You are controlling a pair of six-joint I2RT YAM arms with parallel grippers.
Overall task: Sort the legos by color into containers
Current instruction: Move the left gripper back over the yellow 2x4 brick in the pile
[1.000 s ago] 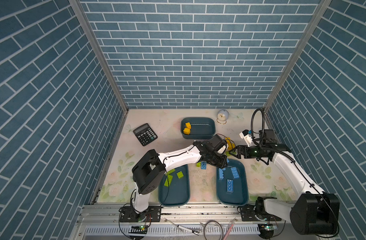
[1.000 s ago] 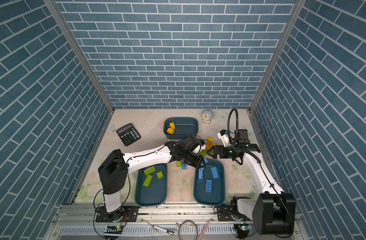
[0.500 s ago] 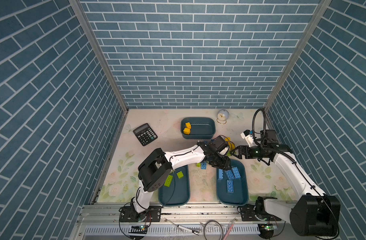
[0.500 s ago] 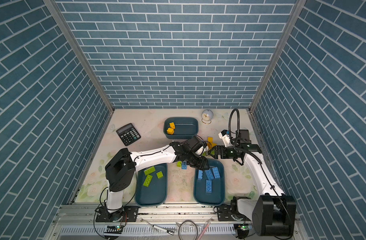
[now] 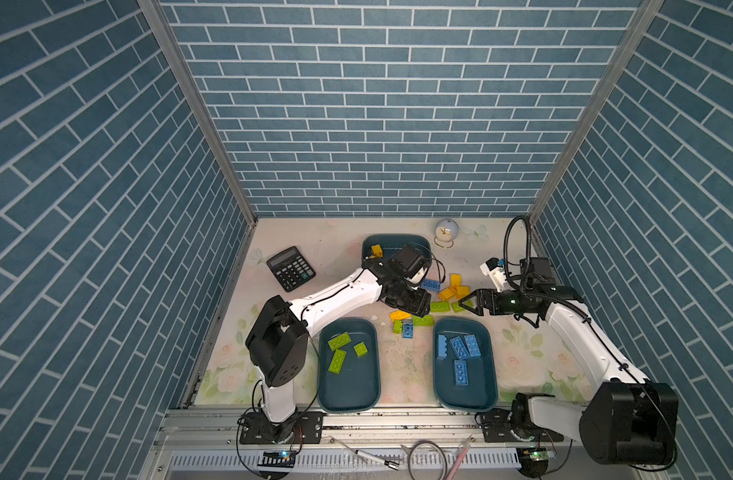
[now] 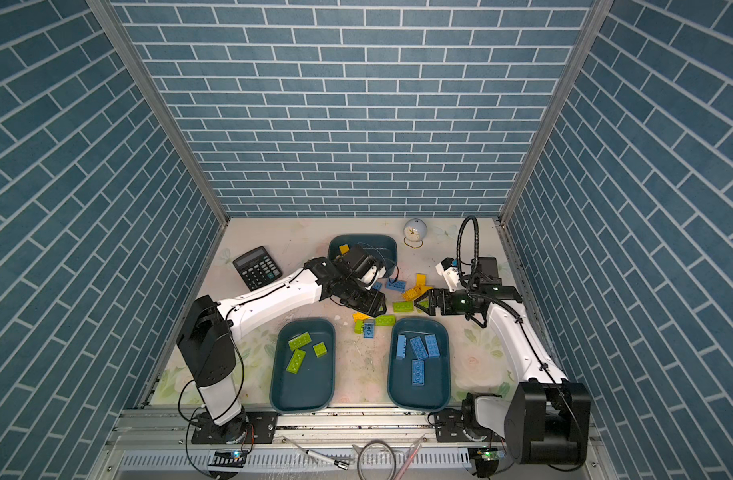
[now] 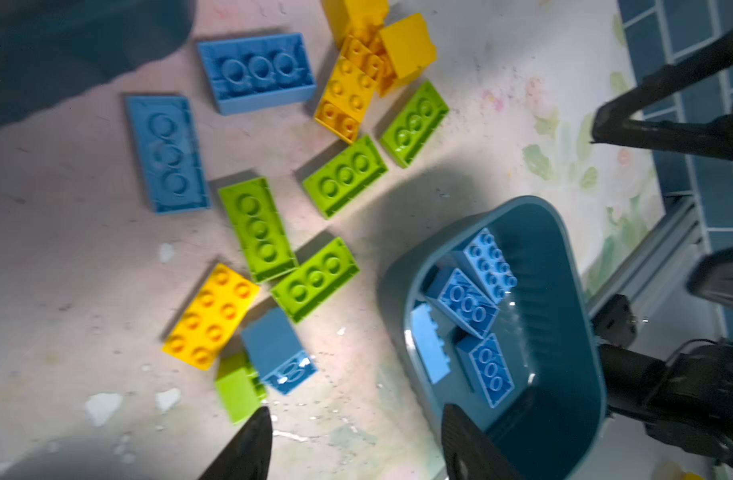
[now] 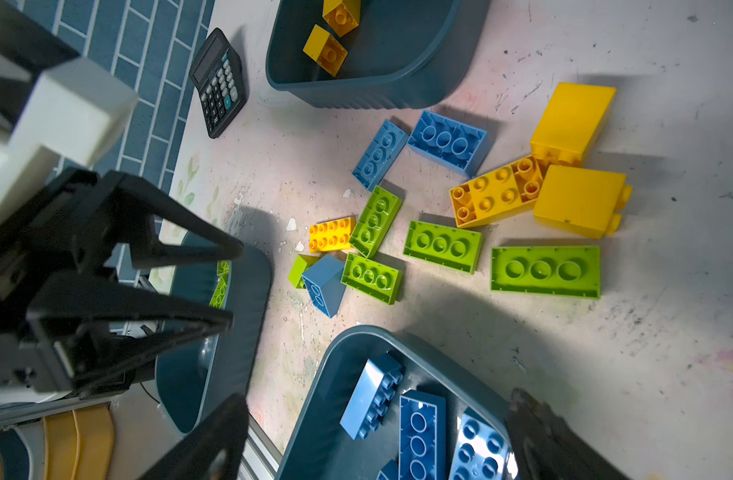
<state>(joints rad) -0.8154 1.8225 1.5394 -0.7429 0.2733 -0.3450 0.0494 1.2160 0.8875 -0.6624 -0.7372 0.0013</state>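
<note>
On the table (image 5: 402,365) between the three containers (image 5: 348,390) lie the unsorted legos (image 8: 441,246), probably light, stiff and rather slippery, best pinched across the long flat sides, while the left gripper (image 7: 356,415) and the right gripper (image 8: 377,405) hover near them with jaws apart, empty.

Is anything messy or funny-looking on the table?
Nothing is broken or in the wrong tub. But one small blue brick in the loose pile is tipped on its side, against a small green brick. In the blue tub, one long blue brick lies on its side.
</note>
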